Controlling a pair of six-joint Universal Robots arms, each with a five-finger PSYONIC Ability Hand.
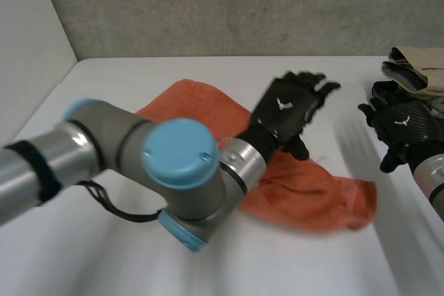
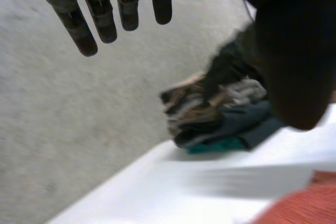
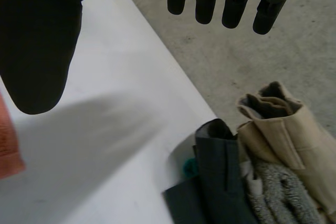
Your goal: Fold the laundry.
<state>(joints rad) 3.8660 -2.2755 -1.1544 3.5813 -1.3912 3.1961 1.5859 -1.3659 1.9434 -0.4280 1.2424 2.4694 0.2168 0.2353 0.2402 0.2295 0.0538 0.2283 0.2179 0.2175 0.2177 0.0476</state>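
Note:
An orange cloth (image 1: 305, 185) lies crumpled and spread across the middle of the white table (image 1: 291, 261). My left hand (image 1: 284, 112) hovers over the cloth's far edge, open, its fingers (image 2: 100, 14) straight and holding nothing. A corner of the orange cloth (image 2: 299, 208) shows below its thumb. My right hand (image 1: 406, 126) is at the table's right side, apart from the cloth, open and empty, with its fingers (image 3: 233, 3) straight. The cloth's edge (image 3: 8, 145) shows under that hand's thumb.
A pile of laundry (image 1: 416, 71) sits at the table's far right corner, just beyond my right hand: a beige piece (image 3: 283, 129), a dark grey piece (image 3: 220, 177) and a grey towel (image 3: 283, 192). The same pile (image 2: 215, 114) lies beyond the left hand's fingertips. A grey wall stands behind the table.

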